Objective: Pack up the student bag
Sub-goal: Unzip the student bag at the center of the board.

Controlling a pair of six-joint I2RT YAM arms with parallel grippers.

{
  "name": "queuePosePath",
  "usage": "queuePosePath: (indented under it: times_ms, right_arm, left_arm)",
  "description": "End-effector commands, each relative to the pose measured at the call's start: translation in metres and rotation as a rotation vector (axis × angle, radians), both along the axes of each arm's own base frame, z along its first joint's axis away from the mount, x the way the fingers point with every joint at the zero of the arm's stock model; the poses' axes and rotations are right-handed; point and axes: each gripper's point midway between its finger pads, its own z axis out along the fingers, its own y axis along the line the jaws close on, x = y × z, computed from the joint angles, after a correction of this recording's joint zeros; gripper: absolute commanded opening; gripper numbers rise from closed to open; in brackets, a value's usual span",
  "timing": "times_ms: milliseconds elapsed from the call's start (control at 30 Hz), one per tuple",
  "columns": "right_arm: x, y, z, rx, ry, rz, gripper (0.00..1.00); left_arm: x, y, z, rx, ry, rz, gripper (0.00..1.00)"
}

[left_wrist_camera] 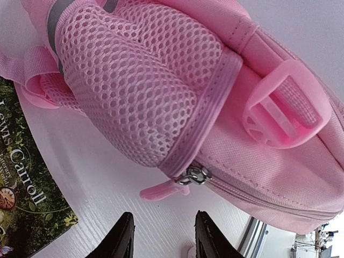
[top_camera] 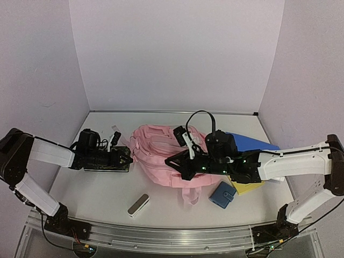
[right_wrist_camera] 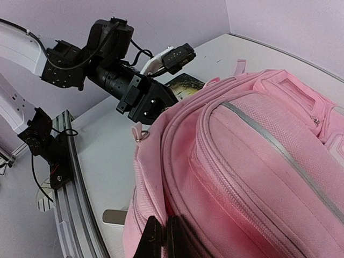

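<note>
Centrally on the white worktop lies the student bag, a soft pink woven-fabric backpack, resting flat with its padded bulk rising in rounded folds. Pale grey reflective strips run along its seams. Its side carries an open-weave mesh pocket edged with smooth pink binding. Below that, a metal zip slider ends in a small pink rubbery pull. A translucent pink plastic buckle sits on a webbing strap further along.

The left end effector hangs just near the bag's left side. Its black fingers are spread apart and hold nothing, and the zip pull lies just beyond them. Beneath this arm is a glossy dark green paperback bearing the name Lewis Carroll.

The right end effector is down on the bag's right part, its dark fingers pressed together with no gap. Whether any fabric is caught between them cannot be told.

To the right of the bag lie a flat blue folder, a yellow sheet-like item and a small blue wallet with rounded corners. A white and grey oblong case rests near the front edge.
</note>
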Motion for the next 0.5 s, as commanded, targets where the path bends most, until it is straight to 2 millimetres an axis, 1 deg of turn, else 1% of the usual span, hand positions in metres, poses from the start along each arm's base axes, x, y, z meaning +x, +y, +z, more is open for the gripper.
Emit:
queuePosePath:
  times_ms: [0, 200, 333, 467]
  right_arm:
    - [0.008, -0.002, 0.074, 0.218, -0.086, -0.033, 0.0]
    - [0.009, -0.002, 0.07, 0.218, -0.074, -0.029, 0.0]
    - [0.009, -0.001, 0.07, 0.221, -0.073, -0.023, 0.0]
    - [0.009, 0.0, 0.07, 0.224, -0.069, -0.019, 0.0]
  left_arm:
    - [0.016, -0.01, 0.022, -0.031, -0.102, -0.042, 0.38]
    - [0.02, -0.014, 0.026, -0.037, -0.117, -0.066, 0.34]
    - [0.023, -0.015, 0.023, -0.02, -0.117, -0.072, 0.34]
    - [0.026, -0.016, 0.026, -0.014, -0.136, -0.076, 0.35]
